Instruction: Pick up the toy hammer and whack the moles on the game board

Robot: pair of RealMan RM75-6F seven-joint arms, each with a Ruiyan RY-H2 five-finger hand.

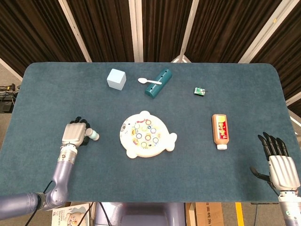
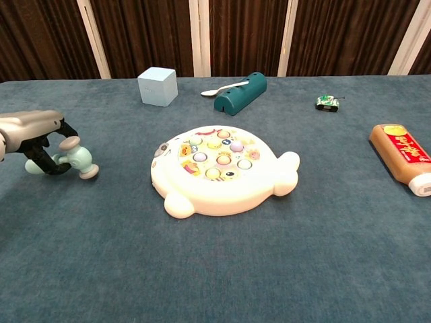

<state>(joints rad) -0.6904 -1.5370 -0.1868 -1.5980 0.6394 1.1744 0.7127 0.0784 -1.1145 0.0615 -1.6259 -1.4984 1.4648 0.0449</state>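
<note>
The white fish-shaped game board [image 1: 136, 151] lies at the table's middle, with coloured moles on its top [image 2: 202, 198]. The toy hammer [image 2: 79, 159] is pale teal with pinkish ends and lies left of the board, low over the cloth. My left hand [image 1: 75, 133] is over its handle, dark fingers [image 2: 48, 159] curled round it, and the hammer's head [image 1: 93, 135] pokes out to the right. Whether the hammer is off the cloth is unclear. My right hand [image 1: 281, 165] hovers at the table's near right corner, fingers spread, holding nothing, far from the board.
At the back stand a pale blue cube [image 1: 116, 78] and a teal case [image 1: 158, 82] with a white spoon [image 1: 149, 81] on it. A small green toy car [image 1: 200, 91] sits back right. A brown bottle [image 1: 220, 131] lies right of the board.
</note>
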